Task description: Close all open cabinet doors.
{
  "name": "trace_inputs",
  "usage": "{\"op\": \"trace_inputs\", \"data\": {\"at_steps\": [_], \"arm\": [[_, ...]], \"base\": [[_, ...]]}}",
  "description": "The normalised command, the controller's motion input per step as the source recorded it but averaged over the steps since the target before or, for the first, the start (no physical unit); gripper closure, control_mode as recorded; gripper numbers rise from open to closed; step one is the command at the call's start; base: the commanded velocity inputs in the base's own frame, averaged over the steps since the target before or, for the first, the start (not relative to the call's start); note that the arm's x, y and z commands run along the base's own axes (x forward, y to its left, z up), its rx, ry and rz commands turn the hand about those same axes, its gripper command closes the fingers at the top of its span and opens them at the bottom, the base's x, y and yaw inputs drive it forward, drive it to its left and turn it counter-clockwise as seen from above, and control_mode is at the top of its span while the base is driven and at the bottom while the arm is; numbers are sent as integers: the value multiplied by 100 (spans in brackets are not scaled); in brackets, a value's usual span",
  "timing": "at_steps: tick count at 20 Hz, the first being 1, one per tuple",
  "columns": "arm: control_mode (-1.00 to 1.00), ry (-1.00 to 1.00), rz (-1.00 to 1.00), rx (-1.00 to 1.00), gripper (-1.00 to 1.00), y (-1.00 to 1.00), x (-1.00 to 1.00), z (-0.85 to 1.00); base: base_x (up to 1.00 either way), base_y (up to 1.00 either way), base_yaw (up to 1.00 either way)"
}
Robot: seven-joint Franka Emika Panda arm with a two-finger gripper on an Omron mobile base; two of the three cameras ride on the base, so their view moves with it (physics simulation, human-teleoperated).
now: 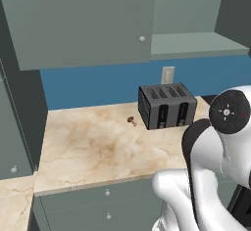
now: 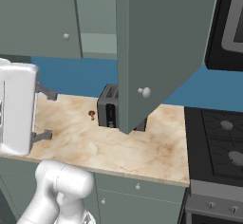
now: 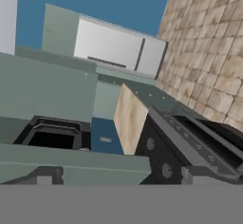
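Upper cabinets: grey-green, above the worktop. Shut door [image 1: 78,24] at left, round silver knob [image 1: 142,39] near its lower right corner. Open door [image 2: 163,47] at right, swung out toward the near side over the worktop, edge-on to the wall, knob [image 2: 145,92] near its lower corner; it hides part of the toaster in the right base view. Open cabinet interior [image 1: 196,44] shows a bare shelf beside the shut door.

Worktop [image 1: 88,147]: marbled beige, blue wall behind, drawer fronts [image 1: 98,205] with small knobs beneath the near edge.

Stove [image 2: 218,142]: black, right of the worktop, burners visible.

Arm [image 1: 215,166]: white, dark joints, near right in the left base view.

Toaster [image 1: 166,106]: black, four-slot, at the far side of the worktop, under a wall outlet [image 1: 168,74].

Tool [image 2: 45,114]: two grey fingers [image 2: 46,93] spread apart, holding nothing, in front of the worktop, well apart from the open door.

Small brown object [image 1: 131,120]: on the worktop just left of the toaster; too small to identify.
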Motion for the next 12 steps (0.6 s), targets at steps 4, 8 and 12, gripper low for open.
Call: {"op": "trace_inputs", "data": {"at_steps": [4, 8, 12], "arm": [[-100, 0, 2, 0, -100, -23, -45, 0], [-100, 0, 2, 5, -100, -25, -42, 0], [-100, 0, 0, 6, -100, -20, -46, 0]], "base": [[0, 0, 0], [0, 0, 0], [0, 0, 0]]}}
